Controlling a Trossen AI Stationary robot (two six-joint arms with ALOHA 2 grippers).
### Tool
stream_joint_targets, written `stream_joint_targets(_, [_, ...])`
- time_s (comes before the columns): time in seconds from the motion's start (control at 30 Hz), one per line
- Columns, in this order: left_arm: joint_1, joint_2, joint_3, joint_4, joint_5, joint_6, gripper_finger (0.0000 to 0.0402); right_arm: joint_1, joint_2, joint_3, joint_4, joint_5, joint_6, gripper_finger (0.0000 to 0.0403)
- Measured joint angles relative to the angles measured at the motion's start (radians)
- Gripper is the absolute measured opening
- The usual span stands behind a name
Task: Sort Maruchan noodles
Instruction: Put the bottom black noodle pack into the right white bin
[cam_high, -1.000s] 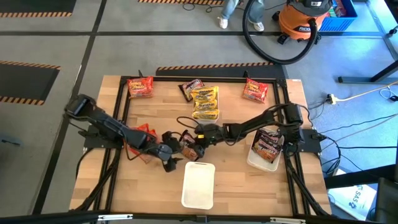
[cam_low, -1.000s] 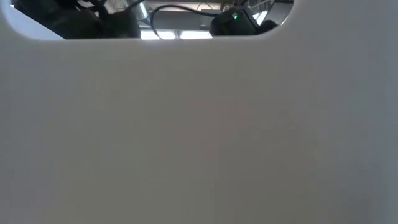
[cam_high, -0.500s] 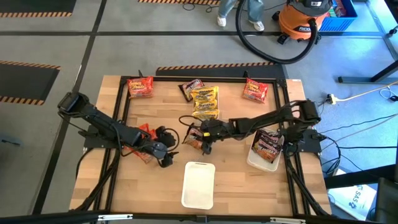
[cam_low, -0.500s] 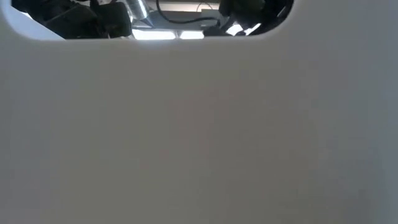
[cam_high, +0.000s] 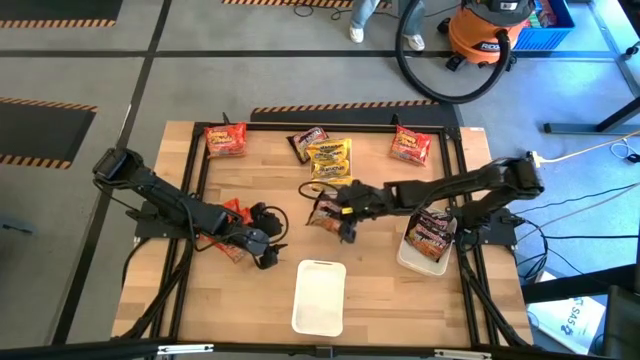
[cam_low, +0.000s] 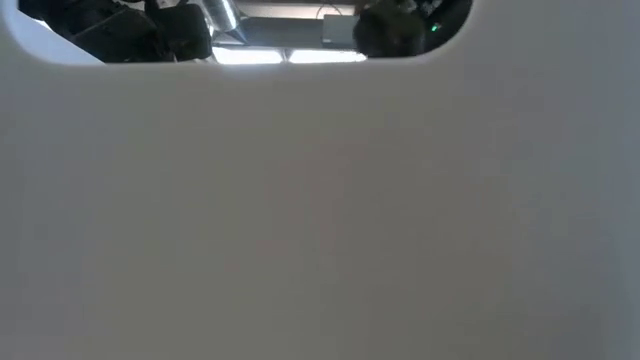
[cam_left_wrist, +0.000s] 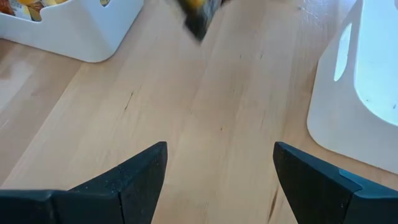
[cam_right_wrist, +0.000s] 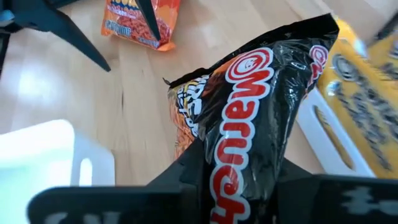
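the right gripper (cam_high: 335, 213) grips a dark noodle packet (cam_right_wrist: 249, 118) and should next carry it to the right tray (cam_high: 412, 262), while the left gripper (cam_high: 270, 252) waits with fingers apart.

A light wooden table (cam_high: 375, 295) with a black frame carries scattered ramen packets: a red packet (cam_high: 226, 139) near the far left corner, another red packet (cam_high: 410, 146) near the far right, and yellow packets (cam_high: 330, 163) stacked at the far middle beside a dark packet (cam_high: 306, 141). An empty white tray (cam_high: 320, 296) sits at the near edge, while a second white tray (cam_high: 424, 258) on the right holds dark packets (cam_high: 432, 231). An orange-red packet (cam_high: 234, 209) lies at the left, partly under the arm.
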Motion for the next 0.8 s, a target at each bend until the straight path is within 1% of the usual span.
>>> stream_joint_targets(0.2, [0.000, 0.000, 0.000, 0.000, -0.003, 0.000, 0.0288, 0.005, -0.148, 0.000, -0.265, -0.010, 0.007, 0.0057])
stream_joint_targets(0.37, [0.000, 0.000, 0.000, 0.008, -0.006, -0.015, 0.0288, 0.051, -0.269, 0.000, -0.449, 0.006, 0.047, 0.0057])
stream_joint_targets(0.47, [0.000, 0.001, 0.000, 0.011, -0.008, -0.015, 0.0288, 0.096, -0.333, 0.000, -0.549, 0.013, 0.085, 0.0057])
stream_joint_targets(0.63, [0.000, 0.001, 0.000, 0.019, -0.009, -0.013, 0.0288, 0.186, -0.421, 0.000, -0.720, 0.082, 0.184, 0.0056])
stream_joint_targets(0.8, [0.000, 0.001, 0.000, 0.027, -0.011, -0.013, 0.0288, 0.286, -0.475, 0.000, -0.904, 0.137, 0.312, 0.0056])
